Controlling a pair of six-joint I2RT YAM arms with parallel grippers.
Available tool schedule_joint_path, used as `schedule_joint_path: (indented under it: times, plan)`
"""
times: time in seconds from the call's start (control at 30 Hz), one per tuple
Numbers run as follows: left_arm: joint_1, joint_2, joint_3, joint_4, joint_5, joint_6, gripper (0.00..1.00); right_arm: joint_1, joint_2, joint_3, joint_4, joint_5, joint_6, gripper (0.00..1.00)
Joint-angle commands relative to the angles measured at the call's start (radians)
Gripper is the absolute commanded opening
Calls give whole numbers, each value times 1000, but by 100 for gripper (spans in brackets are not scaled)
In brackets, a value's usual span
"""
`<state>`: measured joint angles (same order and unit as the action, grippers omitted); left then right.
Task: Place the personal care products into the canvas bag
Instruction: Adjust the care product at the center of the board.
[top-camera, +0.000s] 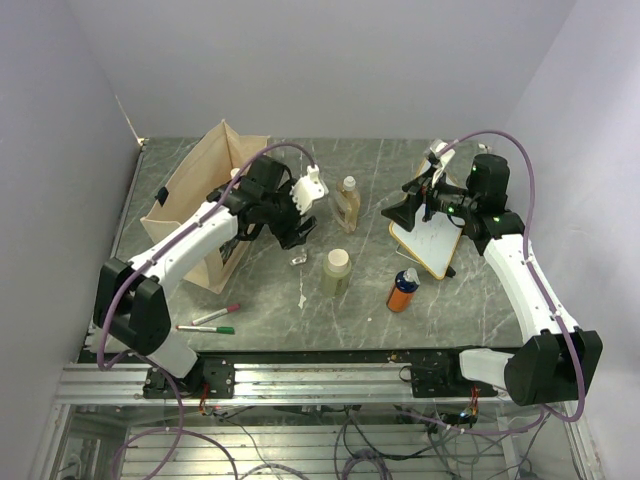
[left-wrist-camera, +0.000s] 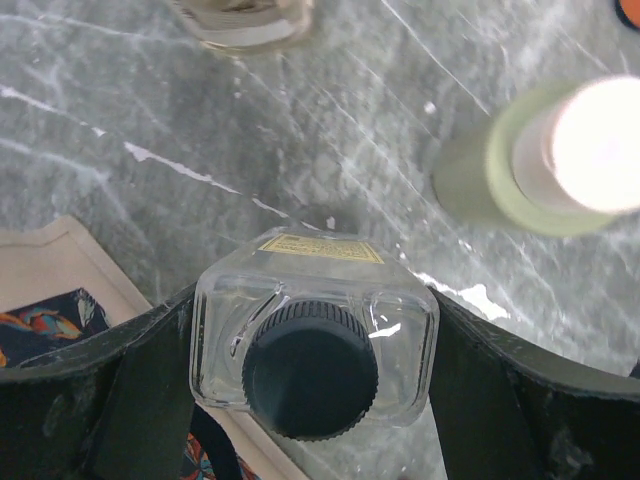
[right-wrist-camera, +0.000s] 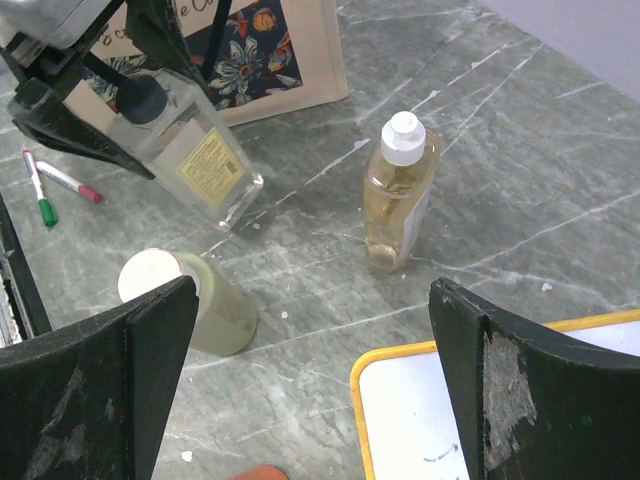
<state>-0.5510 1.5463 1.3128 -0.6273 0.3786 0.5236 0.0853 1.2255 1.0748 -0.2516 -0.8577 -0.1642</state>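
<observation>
- We find the canvas bag (top-camera: 195, 205), beige with a dark floral print, at far left.
- The left gripper (top-camera: 292, 236) clamps the clear bottle (left-wrist-camera: 315, 350), which is square, black-capped and tilted, just beside the bag.
- The right gripper (top-camera: 403, 216) gapes wide above the whiteboard (top-camera: 430, 240).

The beige canvas bag (top-camera: 192, 190) stands open at the bench's left, its flowered print facing the bottles. A clear bottle (right-wrist-camera: 195, 150) with a black cap leans tilted just beside it, pinched between the fingers (left-wrist-camera: 130, 400) of the left gripper (left-wrist-camera: 312, 295). The amber bottle (top-camera: 347, 203), pale green bottle (top-camera: 336, 274) and orange bottle (top-camera: 403, 291) stand apart mid-bench.
</observation>
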Motion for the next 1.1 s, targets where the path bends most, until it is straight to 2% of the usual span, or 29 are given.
schedule_joint_path:
  times: [0.0, 0.43, 0.67, 0.83, 0.93, 1.07]
  plan:
    - [-16, -33, 22, 242, -126, -238, 7, -8, -11, -9, 32, -12, 8, 100]
    - [-48, 98, 92, 209, -331, -383, 7, -17, -27, -24, 37, -4, 9, 100]
    - [-49, 67, -1, 296, -314, -419, 7, -19, -27, -27, 40, -7, 11, 100]
    - [-47, 57, -15, 291, -312, -451, 23, -20, -32, -36, 44, -8, 9, 100]
    - [-46, 39, -41, 316, -318, -459, 48, -22, -41, -46, 50, -6, 9, 100]
    - [-46, 2, -93, 363, -340, -468, 66, -25, -45, -50, 49, -9, 10, 100]
